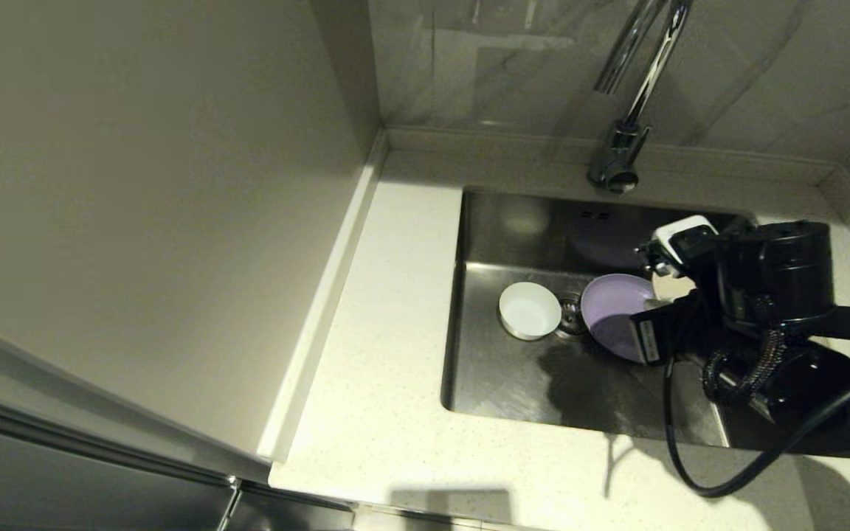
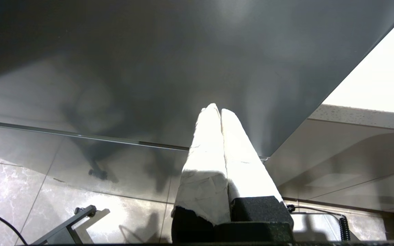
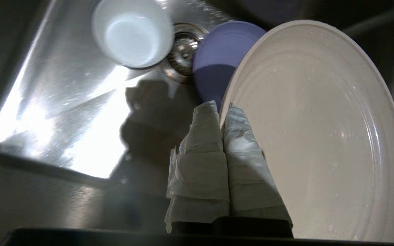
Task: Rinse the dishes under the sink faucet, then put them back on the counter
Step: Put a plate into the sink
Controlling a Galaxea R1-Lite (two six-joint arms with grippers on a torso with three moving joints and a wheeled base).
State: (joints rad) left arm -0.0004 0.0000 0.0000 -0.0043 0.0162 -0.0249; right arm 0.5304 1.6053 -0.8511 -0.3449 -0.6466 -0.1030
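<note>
The right end effector [image 3: 221, 112] hangs over the right side of the sink [image 1: 513, 383], its white-wrapped fingers [image 3: 200, 160] clenched on the rim of the beige plate [image 3: 320, 130], which it holds tilted above the basin; from the head camera the black arm hides nearly all of that plate. Below it, on the sink floor, the lavender plate [image 1: 613, 313] lies just right of the round strainer drain [image 1: 569, 313], its right part covered by the arm, and the small white bowl [image 1: 529, 310] sits upright just left of the drain, touching or nearly touching its ring. The chrome faucet [image 1: 628, 96] rises from the far edge of the sink, its spout curving up out of the frame, with no water seen running from it. The speckled off-white bench [image 1: 388, 354] wraps the basin on the left and near sides. The left end effector [image 2: 220, 112] is parked away from the sink, out of the head camera's sight, its wrapped fingers [image 2: 207, 164] pressed together on nothing, pointing at a dark cabinet front [image 2: 183, 68] above a marbled tile floor [image 2: 12, 184].
</note>
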